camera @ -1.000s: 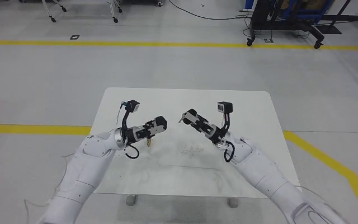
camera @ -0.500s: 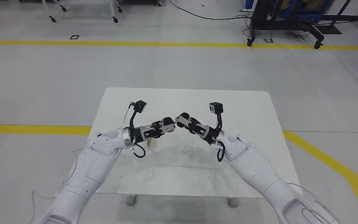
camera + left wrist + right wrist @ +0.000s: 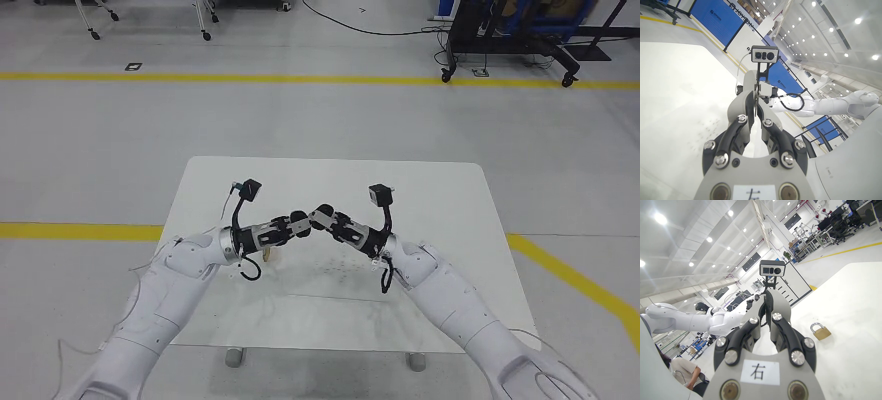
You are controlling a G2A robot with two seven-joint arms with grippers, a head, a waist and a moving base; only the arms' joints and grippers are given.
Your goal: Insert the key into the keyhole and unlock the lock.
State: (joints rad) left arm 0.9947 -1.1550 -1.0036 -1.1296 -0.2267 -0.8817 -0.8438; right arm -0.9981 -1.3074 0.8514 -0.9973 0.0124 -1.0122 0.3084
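White table [image 3: 440, 200] on a pale factory floor with yellow lines. Landmark for everything below is the padlock [image 3: 821, 331].

Both my arms are bent inward over the table, and the claws meet tip to tip in the air. The meeting spot is above the padlock's level, a little past it away from my body and to its right.

Left claw [image 3: 755, 103], also [image 3: 297, 221]: near the padlock, on the side closest to it, and raised off the table. It is clenched, with the black pads [image 3: 749, 108] squeezed onto a thin metal strip.

Right claw [image 3: 766, 296], also [image 3: 321, 214]: on the far side of the left claw from the padlock, pointing back toward it. The fingers are pressed together with no visible gap. I cannot tell whether this claw also pinches the strip.

Padlock, also [image 3: 268, 252]: brass body, silver shackle that looks shut. It lies flat on the table, touched by neither claw, close under my left forearm.

Key [image 3: 755, 108]: the thin strip between my left pads, seen edge-on and held up in the air. It is well clear of the padlock and not in the keyhole. Its far end reaches the right claw's tip, and the head is too small to make out.
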